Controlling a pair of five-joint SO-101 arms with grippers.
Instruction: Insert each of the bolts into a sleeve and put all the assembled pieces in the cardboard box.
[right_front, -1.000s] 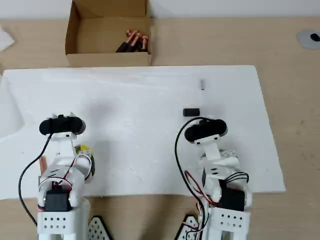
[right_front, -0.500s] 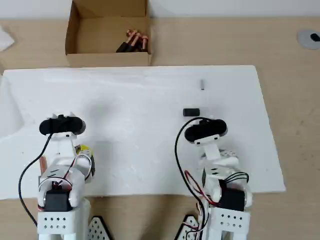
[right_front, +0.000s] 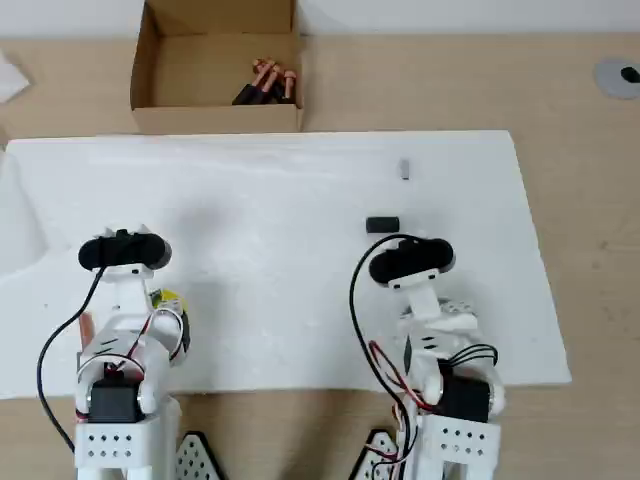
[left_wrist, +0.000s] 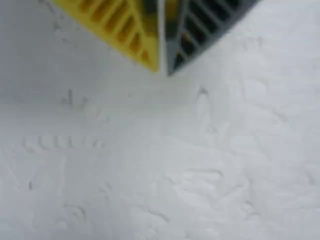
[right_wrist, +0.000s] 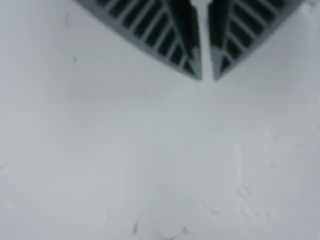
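Light wooden table (right_front: 420, 85), carrying one white foam sheet (right_front: 260, 260). Two white arms at the sheet's near edge: left arm (right_front: 125, 310), right arm (right_front: 435, 320). Left gripper (left_wrist: 162, 70) and right gripper (right_wrist: 207, 77) both pinched closed, empty, over bare sheet. One brown cardboard box (right_front: 145, 80) beyond the sheet's far edge, toward its left corner, holding about three copper-headed assembled pieces (right_front: 268, 82). One loose black sleeve (right_front: 382, 224) right of centre, just ahead of the right arm. One small grey bolt (right_front: 404, 169) near the far edge.

Wood table (right_front: 580, 150) w/ white sheet (right_front: 250, 200), cardboard box (right_front: 215, 120) just beyond sheet
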